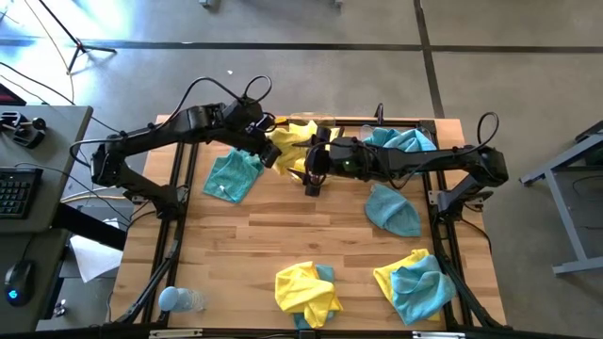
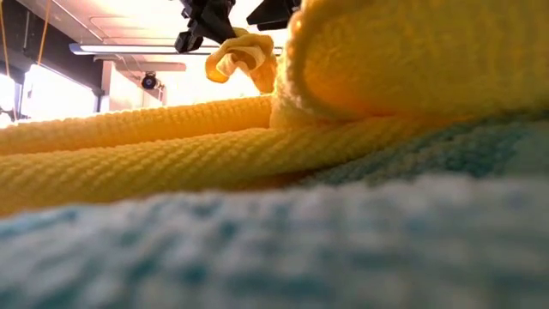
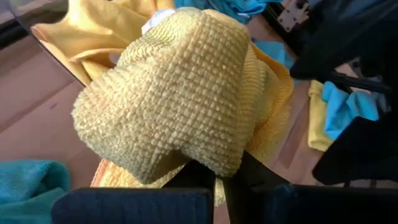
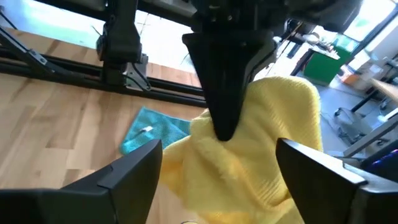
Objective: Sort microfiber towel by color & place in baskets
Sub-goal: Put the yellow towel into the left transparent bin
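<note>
We see our left gripper [image 4: 224, 124] clamped on a yellow towel [image 4: 273, 155], holding it above the wooden table [image 1: 311, 235] beside the baskets [image 1: 303, 126] at the far edge. Our right gripper [image 4: 217, 168] faces it, fingers spread wide and empty.

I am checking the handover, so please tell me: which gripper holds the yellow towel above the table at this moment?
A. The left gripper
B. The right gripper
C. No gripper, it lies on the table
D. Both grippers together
A. The left gripper is pinched shut on the yellow towel, while the right gripper stands open with a finger on either side of it.
</note>
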Motion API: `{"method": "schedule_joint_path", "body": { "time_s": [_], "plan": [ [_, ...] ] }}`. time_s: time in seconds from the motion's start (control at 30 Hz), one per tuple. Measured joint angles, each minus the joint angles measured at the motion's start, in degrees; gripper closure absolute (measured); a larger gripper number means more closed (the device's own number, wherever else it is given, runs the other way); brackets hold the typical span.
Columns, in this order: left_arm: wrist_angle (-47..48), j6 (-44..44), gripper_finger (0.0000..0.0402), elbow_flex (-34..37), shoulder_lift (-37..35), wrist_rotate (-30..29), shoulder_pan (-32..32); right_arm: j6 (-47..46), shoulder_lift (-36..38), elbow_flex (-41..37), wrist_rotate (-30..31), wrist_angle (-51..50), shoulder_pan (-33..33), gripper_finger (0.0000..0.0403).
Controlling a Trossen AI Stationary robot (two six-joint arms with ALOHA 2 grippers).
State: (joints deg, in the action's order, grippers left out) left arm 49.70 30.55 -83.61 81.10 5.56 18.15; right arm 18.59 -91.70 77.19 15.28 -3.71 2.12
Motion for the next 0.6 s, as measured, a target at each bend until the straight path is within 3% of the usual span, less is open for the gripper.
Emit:
{"method": "schedule_joint_path", "body": {
  "time_s": [0.27, 0.4, 0.6],
  "plan": [
    [-9.49, 0.22, 0.0401, 0.10, 0.00, 7.07, -0.61, 2.40, -2.25, 0.00, -0.93, 1.29, 0.95, 0.0084],
    [-14.45, -0.03, 0.0401, 0.11, 0.00, 10.93, -0.82, 2.28, -3.59, 0.00, 2.13, 1.34, 0.89, 0.0084],
    [-13.61, -0.18, 0.0402, 0.11, 0.00, 9.23, -1.01, 0.95, -3.47, 0.00, 3.67, 1.54, 0.93, 0.0098]
  ]
}}
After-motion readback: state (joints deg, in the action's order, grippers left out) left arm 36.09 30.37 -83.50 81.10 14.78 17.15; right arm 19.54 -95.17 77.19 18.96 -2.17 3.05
